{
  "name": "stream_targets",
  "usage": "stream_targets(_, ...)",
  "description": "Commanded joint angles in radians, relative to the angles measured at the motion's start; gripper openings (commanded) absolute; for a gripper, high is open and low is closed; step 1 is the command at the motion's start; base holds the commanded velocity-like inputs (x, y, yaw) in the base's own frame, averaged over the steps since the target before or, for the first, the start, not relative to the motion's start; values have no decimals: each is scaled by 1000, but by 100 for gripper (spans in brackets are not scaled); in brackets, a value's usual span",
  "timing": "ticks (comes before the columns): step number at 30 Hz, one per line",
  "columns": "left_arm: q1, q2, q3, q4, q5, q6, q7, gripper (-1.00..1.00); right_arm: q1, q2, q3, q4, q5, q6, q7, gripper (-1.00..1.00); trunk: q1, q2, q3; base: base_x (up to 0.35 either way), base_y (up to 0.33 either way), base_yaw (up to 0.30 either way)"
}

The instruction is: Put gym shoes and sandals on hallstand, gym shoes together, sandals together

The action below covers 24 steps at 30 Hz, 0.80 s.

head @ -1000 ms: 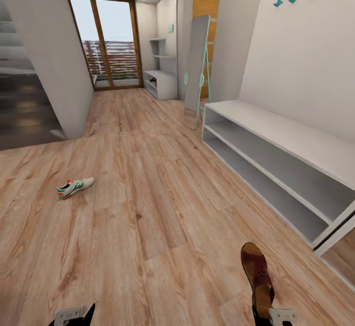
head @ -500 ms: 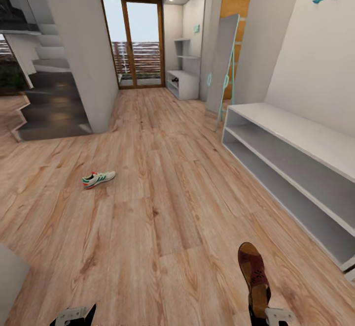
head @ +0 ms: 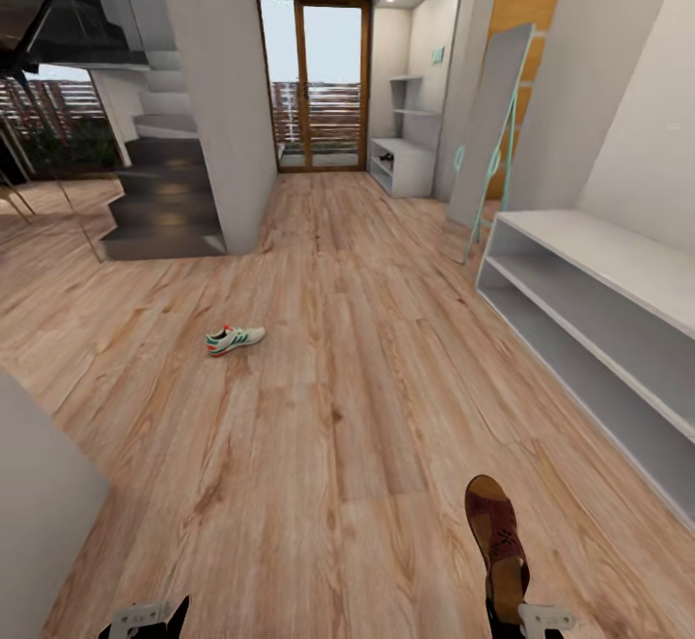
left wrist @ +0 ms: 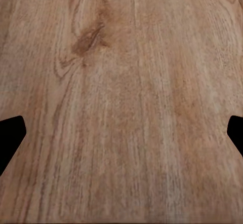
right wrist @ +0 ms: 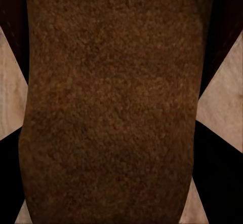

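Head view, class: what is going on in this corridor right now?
A two-armed robot is tidying shoes. Its right gripper holds one brown sandal by the heel end, toe pointing forward, above the wood floor. Its left gripper is open over bare planks. One gym shoe lies on the floor ahead to the left. The pale hallstand stands to the right; the part of it in view holds no shoes.

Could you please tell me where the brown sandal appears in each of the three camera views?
Head view: the sandal stands low and right of centre, heel end at the right gripper.
Left wrist view: not in it; wood floor between the fingers.
Right wrist view: sandal spans the centre, close up.
Shared landmark: the wood-plank floor.
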<state>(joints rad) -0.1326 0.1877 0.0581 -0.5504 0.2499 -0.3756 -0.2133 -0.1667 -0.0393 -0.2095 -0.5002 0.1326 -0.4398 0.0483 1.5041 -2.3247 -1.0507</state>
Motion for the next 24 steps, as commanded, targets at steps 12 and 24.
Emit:
stream_targets(12,-1,-17,3,1,9,0,-12,100,0,1,-8,0,10,-4,5,-100,0,0,-1,295,0,280)
stream_targets(24,-1,-17,3,1,9,0,-11,100,0,-4,-8,-6,12,-4,8,-100,0,0,-1,337,0,147)
